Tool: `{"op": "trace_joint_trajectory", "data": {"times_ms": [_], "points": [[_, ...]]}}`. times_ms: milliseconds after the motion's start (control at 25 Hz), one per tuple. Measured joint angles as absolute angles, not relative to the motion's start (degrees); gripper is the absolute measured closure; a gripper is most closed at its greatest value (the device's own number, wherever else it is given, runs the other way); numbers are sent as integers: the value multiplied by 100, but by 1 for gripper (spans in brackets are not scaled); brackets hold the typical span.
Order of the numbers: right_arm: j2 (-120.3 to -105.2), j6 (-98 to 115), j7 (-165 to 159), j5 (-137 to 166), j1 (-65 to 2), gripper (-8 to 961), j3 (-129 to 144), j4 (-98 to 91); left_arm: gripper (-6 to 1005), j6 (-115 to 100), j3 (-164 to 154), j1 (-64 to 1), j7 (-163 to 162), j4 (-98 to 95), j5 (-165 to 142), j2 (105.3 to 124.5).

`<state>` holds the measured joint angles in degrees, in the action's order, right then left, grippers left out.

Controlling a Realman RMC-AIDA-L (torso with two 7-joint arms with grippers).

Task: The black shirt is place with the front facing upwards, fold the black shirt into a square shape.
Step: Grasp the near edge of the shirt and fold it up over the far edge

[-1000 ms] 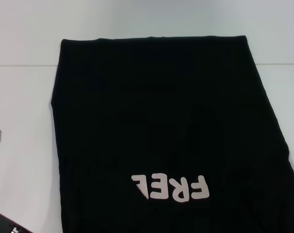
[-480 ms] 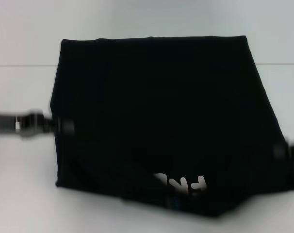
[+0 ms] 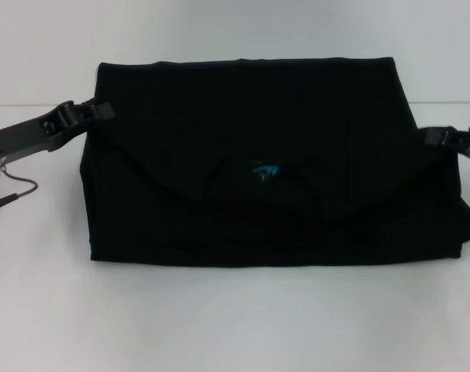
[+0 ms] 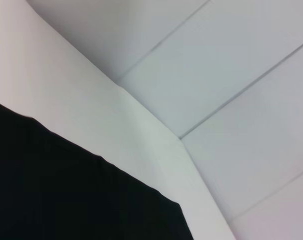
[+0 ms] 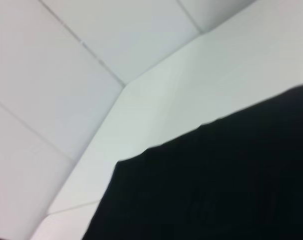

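The black shirt (image 3: 219, 101) lies on the white table (image 3: 235, 325), its near part folded over toward the far side. The collar with the small blue neck label (image 3: 264, 169) now faces up in the middle, and the cream letters are hidden. My left gripper (image 3: 98, 111) is shut on the folded layer's left end. My right gripper (image 3: 439, 137) is shut on its right end. Both hold the layer up high over the table. The shirt also shows in the left wrist view (image 4: 66, 190) and the right wrist view (image 5: 216, 190), with no fingers in sight there.
A thin cable (image 3: 14, 192) hangs from the left arm (image 3: 22, 138) over the table at the left. The table's far edge (image 3: 33, 105) runs behind the shirt. Bare white table lies in front of the shirt.
Both grippers came in at the shirt's sides, lifted its near part and carried it toward the far side. The letters went out of sight and the collar with its blue label came up.
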<state>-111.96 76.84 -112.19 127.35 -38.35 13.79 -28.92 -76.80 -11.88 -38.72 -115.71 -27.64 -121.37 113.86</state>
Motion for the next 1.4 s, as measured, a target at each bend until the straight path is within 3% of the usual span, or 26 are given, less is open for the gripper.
{"op": "trace_joint_trajectory", "data": {"times_ms": [120, 600, 880, 1240, 1400], "points": [[-11320, 7158, -10813, 12521, -3915, 910, 1378, -2887, 968, -7291, -1196, -3933, -11392, -2734, -12109, 11474], [-11522, 5658, -9933, 12017, -4218, 909, 1827, -2558, 968, -6256, -1302, -4182, -10910, -2674, -12024, 11694], [-11772, 4758, -9574, 12008, -4397, 894, 2148, -2428, 967, -5414, -1492, -4328, -10757, -2513, -12021, 11810], [-11811, 4734, -9414, 11927, -4429, 875, 2177, -2436, 960, -4742, -1922, -4497, -10822, -2506, -12020, 11952], [-11792, 4755, -9455, 11862, -4350, 747, 2167, -2443, 845, -4731, -1937, -4442, -11140, -2499, -12025, 11940]]}}
